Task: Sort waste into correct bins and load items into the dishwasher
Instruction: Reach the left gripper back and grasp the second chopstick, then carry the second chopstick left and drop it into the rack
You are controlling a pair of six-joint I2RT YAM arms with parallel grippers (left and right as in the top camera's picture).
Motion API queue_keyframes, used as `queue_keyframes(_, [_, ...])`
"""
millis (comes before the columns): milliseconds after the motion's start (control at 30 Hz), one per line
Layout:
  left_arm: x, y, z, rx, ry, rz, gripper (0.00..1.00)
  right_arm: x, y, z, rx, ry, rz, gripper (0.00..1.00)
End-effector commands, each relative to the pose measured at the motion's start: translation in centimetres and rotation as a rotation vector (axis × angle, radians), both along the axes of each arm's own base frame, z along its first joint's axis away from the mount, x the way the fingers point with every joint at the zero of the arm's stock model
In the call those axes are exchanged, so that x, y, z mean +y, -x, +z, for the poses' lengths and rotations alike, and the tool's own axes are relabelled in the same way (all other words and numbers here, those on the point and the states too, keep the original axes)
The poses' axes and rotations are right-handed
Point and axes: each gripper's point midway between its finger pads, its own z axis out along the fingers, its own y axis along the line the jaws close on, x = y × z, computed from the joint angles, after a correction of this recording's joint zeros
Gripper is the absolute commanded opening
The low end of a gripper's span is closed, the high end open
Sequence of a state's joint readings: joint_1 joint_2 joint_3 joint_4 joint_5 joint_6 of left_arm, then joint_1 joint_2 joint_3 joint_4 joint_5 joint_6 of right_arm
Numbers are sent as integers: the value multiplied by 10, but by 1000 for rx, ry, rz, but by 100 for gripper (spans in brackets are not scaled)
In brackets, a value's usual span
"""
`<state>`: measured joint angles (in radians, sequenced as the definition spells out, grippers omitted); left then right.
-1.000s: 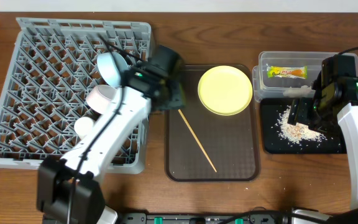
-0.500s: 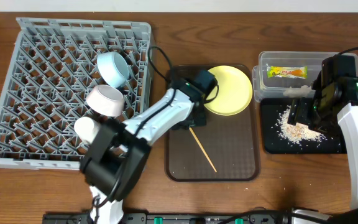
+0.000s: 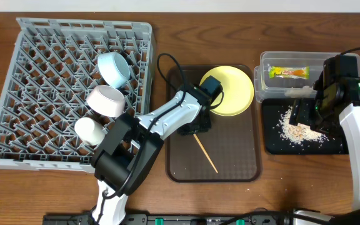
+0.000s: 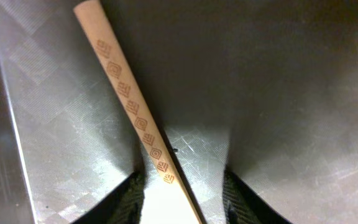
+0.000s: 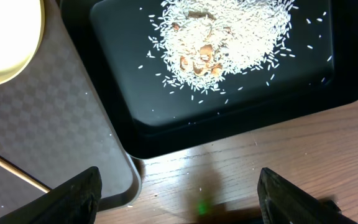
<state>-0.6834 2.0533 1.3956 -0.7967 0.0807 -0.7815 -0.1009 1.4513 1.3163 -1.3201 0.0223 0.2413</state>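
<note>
Straddles the chopstick [image 4: 132, 106] on the brown tray [image 4: 291, 93] with the left hand [image 4: 185, 196] spread, just beside the yellow plate [image 3: 233, 87], and hangs the right hand [image 5: 182, 193] wide apart and empty near the black tray [image 5: 334, 81] of rice scraps [image 5: 222, 37]. Risks, on closing, rolling or pivoting so thin a stick out from between the fingertips [image 4: 132, 199], lying as it does nearer one of them and flat on the tray. Shows from the left wrist that straddle, masked overhead by the arm [image 3: 161, 119]; shows overhead and from the right wrist the stick's free end, plus overhead alone the white bowl [image 3: 107, 100] and blue bowl [image 3: 114, 69] in the grey rack [image 3: 42, 50].
</note>
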Motion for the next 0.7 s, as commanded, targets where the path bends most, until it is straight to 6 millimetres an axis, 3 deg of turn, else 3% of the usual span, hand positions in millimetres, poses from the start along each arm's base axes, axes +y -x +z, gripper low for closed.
queue_keyframes(0, [3, 12, -19, 62, -15, 9, 23, -4, 0, 5, -19, 2, -3, 78])
queue_keyframes(133, [7, 10, -18, 62, -20, 18, 8, -3, 1, 5, -15, 2, -3, 78])
queue_keyframes(333, [18, -7, 1, 20, 7, -22, 8, -3, 2, 5, -12, 1, -3, 78])
queue_keyframes(533, [32, -32, 64, -110, 70, -168, 8, -3, 1, 5, -13, 2, -3, 78])
queue_keyframes(667, [57, -44, 123, -209, 89, -250, 8, -3, 1, 5, -13, 2, -3, 78])
